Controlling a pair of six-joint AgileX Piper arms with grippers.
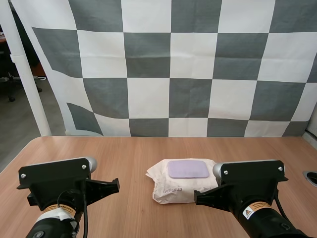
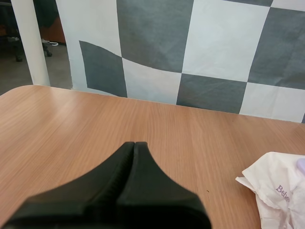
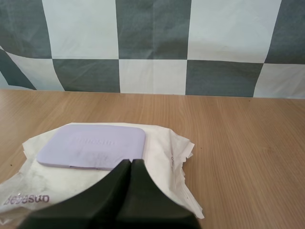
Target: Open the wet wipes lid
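Note:
A white pack of wet wipes (image 1: pixel 184 182) lies flat on the wooden table (image 1: pixel 133 153), between my two arms. Its lilac lid (image 1: pixel 187 169) lies flat and closed on top. In the right wrist view my right gripper (image 3: pixel 130 163) is shut, its fingers together as one dark wedge, the tips just short of the near edge of the lid (image 3: pixel 93 146) on the pack (image 3: pixel 162 157). My left gripper (image 2: pixel 134 144) is shut on nothing over bare wood, with a corner of the pack (image 2: pixel 275 191) off to its side.
The table's left edge (image 1: pixel 20 153) curves round near my left arm (image 1: pixel 59 188). A dark round hole (image 1: pixel 311 177) sits in the tabletop at the far right, beside my right arm (image 1: pixel 252 191). Bare wood lies behind the pack.

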